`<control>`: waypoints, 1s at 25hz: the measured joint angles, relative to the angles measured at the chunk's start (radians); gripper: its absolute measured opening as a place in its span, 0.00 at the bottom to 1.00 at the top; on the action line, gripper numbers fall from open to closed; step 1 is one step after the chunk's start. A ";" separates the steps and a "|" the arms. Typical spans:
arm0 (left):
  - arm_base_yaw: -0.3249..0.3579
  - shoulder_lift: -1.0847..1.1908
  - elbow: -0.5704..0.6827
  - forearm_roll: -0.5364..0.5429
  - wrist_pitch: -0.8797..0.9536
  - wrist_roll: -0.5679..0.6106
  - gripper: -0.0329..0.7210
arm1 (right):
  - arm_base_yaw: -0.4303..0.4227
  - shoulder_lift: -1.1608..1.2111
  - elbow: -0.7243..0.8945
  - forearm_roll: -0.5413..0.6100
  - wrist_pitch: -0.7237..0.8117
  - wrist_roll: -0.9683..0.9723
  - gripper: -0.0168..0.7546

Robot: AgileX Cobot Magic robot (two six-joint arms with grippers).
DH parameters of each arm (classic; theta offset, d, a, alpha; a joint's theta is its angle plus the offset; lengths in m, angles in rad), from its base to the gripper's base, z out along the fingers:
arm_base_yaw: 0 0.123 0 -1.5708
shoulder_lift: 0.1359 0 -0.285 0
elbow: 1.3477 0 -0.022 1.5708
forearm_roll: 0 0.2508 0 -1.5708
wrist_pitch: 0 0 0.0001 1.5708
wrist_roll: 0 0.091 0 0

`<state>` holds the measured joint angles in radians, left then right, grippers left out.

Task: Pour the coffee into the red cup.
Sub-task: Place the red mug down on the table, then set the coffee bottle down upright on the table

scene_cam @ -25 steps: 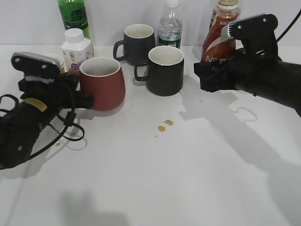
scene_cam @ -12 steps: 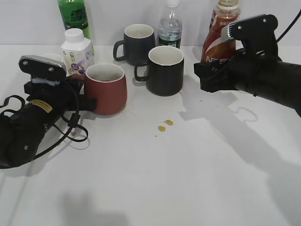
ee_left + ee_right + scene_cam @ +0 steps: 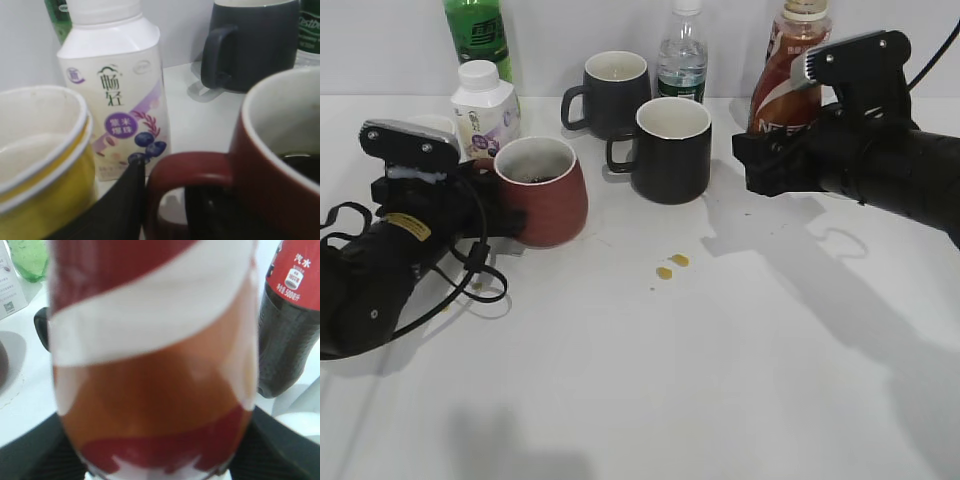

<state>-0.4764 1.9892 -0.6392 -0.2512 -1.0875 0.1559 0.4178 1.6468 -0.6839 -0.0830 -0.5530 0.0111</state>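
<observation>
The red cup (image 3: 548,197) stands at the left and leans toward my left gripper (image 3: 498,208), which is part open at its loop handle. Dark liquid shows inside the cup. In the left wrist view the cup (image 3: 280,165) fills the right side, and my gripper's (image 3: 165,212) black fingers sit on either side of the handle. My right gripper (image 3: 767,160) is shut on the coffee (image 3: 784,85), holding the bottle upright at the back right. The coffee (image 3: 150,365) fills the right wrist view between my fingers (image 3: 155,465).
Two black mugs (image 3: 672,148) (image 3: 613,90) stand behind the red cup. A white yogurt bottle (image 3: 484,105), a green bottle (image 3: 477,35) and a water bottle (image 3: 682,60) line the back. A yellow paper cup (image 3: 40,165) sits by my left gripper. A cola bottle (image 3: 290,315) stands beside the coffee. Brown drips (image 3: 670,266) mark the table.
My left gripper shifted the red cup slightly to the right and down, and the cup now tilts toward the gripper, showing dark liquid. The right arm and the coffee have not moved.
</observation>
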 joint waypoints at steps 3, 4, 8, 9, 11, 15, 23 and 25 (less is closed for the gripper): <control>-0.009 -0.002 0.008 -0.002 0.000 -0.001 0.35 | 0.000 0.000 0.000 0.000 0.000 0.000 0.69; -0.014 -0.003 0.011 -0.004 0.003 -0.001 0.36 | 0.000 0.000 0.000 0.000 0.000 0.000 0.69; -0.033 -0.030 0.022 -0.006 0.025 -0.001 0.37 | 0.000 0.020 0.000 0.009 -0.011 0.000 0.69; -0.036 -0.037 0.027 -0.007 0.033 -0.001 0.37 | 0.000 0.039 0.000 0.015 -0.023 0.000 0.69; -0.037 -0.052 0.030 -0.013 0.059 -0.001 0.37 | 0.000 0.084 0.000 0.031 -0.048 0.000 0.69; -0.037 -0.064 0.030 -0.021 0.114 -0.001 0.37 | 0.000 0.168 0.000 0.040 -0.106 0.000 0.69; -0.037 -0.122 0.076 -0.024 0.152 -0.001 0.38 | 0.000 0.242 0.000 0.041 -0.184 0.000 0.69; -0.037 -0.154 0.092 -0.024 0.162 -0.001 0.38 | 0.000 0.248 0.000 0.042 -0.184 0.000 0.69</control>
<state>-0.5138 1.8351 -0.5469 -0.2752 -0.9260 0.1549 0.4178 1.8944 -0.6839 -0.0410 -0.7369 0.0111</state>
